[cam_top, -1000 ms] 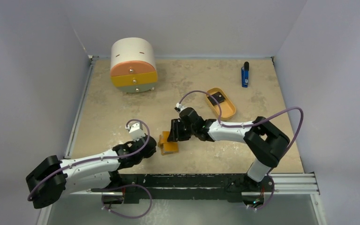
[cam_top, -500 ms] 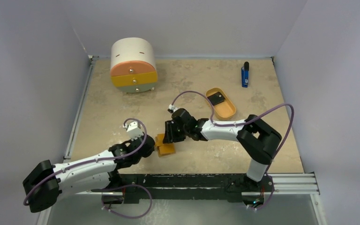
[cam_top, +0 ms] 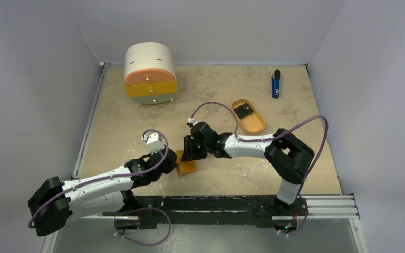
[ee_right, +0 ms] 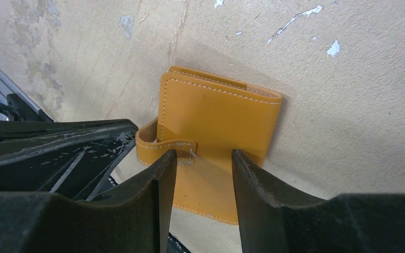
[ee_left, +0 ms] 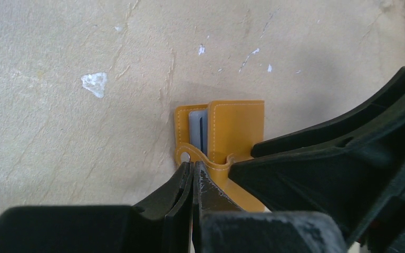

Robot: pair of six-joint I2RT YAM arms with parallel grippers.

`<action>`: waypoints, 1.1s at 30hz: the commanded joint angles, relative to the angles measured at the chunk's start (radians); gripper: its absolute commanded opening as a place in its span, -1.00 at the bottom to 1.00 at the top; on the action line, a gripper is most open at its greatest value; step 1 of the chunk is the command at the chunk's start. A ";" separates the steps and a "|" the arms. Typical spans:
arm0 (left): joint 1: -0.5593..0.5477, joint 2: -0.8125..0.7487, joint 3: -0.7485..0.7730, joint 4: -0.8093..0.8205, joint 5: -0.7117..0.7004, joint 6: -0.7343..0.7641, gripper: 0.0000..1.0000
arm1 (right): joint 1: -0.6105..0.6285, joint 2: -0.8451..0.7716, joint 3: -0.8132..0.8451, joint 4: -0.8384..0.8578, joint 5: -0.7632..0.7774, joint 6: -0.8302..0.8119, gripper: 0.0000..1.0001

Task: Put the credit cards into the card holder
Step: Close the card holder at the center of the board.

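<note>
1. From the top view, we see the card holder (cam_top: 186, 168) lying on the surface (cam_top: 132, 126) near the front edge, between the two arms. The left pincer (cam_top: 172, 161) reaches it from the left and the right pincer (cam_top: 187, 156) from the right. Well apart, at the back right, a tan oval tray (cam_top: 257, 125) holds one black credit card (cam_top: 244, 110). A round drawer cabinet (cam_top: 149, 73) stands at the back left, and a blue-and-black stick (cam_top: 276, 84) lies at the back right.

2. From the left wrist, we see the left pincer closed tight, its fingers pressed together. Their tips sit at the strap (ee_left: 205, 159), just beside the silver snap (ee_left: 185, 157). We cannot tell whether they nip the strap. The card holder gapes slightly and shows a grey-blue pocket inside.

3. From the right wrist, we see the right pincer about half open, with nothing clamped between its fingers (ee_right: 161, 174). They straddle the stitched end of the strap on the card holder's orange face.
</note>
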 commanded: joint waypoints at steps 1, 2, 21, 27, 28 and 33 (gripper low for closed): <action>0.005 -0.048 0.058 -0.046 -0.049 -0.020 -1.00 | 0.014 0.041 0.009 -0.070 0.035 -0.004 -0.07; 0.004 -0.065 0.058 -0.058 -0.053 -0.024 -1.00 | 0.013 0.041 0.009 -0.070 0.035 -0.004 -0.07; 0.005 0.055 0.050 0.042 0.030 -0.025 -0.41 | 0.014 0.047 0.007 -0.063 0.024 0.002 -0.05; 0.005 0.054 0.025 0.017 0.013 -0.031 -0.91 | 0.014 0.030 0.006 -0.066 0.027 0.003 -0.04; 0.004 0.056 0.022 0.011 0.008 -0.030 -0.99 | 0.014 0.028 0.007 -0.067 0.027 0.003 -0.04; 0.005 0.065 -0.014 0.000 -0.013 -0.032 -1.00 | 0.014 -0.006 0.005 -0.089 0.008 0.012 0.02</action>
